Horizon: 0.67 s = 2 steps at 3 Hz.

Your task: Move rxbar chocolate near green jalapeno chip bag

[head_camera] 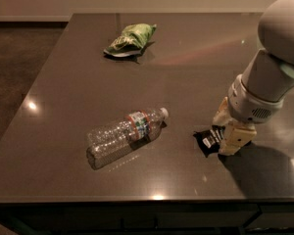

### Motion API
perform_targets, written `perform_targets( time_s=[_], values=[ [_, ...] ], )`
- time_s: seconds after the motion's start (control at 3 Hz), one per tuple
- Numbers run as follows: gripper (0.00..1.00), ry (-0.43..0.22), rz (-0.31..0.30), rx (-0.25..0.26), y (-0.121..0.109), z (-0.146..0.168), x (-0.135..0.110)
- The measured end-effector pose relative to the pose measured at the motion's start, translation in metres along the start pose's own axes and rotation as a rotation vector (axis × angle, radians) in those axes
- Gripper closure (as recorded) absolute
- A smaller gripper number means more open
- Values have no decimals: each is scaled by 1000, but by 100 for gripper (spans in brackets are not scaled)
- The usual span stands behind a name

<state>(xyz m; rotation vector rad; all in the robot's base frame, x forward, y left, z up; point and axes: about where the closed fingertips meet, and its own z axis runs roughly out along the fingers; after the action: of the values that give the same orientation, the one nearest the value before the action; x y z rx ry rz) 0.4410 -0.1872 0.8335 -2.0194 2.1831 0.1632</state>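
Observation:
The rxbar chocolate [207, 140], a small flat black wrapper with white lettering, lies on the dark table at the right front. My gripper [229, 130] is down at the table, right at the bar's right end and covering part of it. The green jalapeno chip bag [130, 39], wrinkled and light green, lies far off at the table's back, left of centre.
A clear plastic bottle [126, 135] with a red-and-green label lies on its side at the front, left of the bar. The dark table [186, 67] ends at a front edge just below the bar and bottle. Brown floor lies to the left.

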Motion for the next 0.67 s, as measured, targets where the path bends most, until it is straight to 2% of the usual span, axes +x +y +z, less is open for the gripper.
perform_targets(
  time_s=[0.67],
  values=[
    [92,-1,5,-22,0,-3,-4]
  ],
)
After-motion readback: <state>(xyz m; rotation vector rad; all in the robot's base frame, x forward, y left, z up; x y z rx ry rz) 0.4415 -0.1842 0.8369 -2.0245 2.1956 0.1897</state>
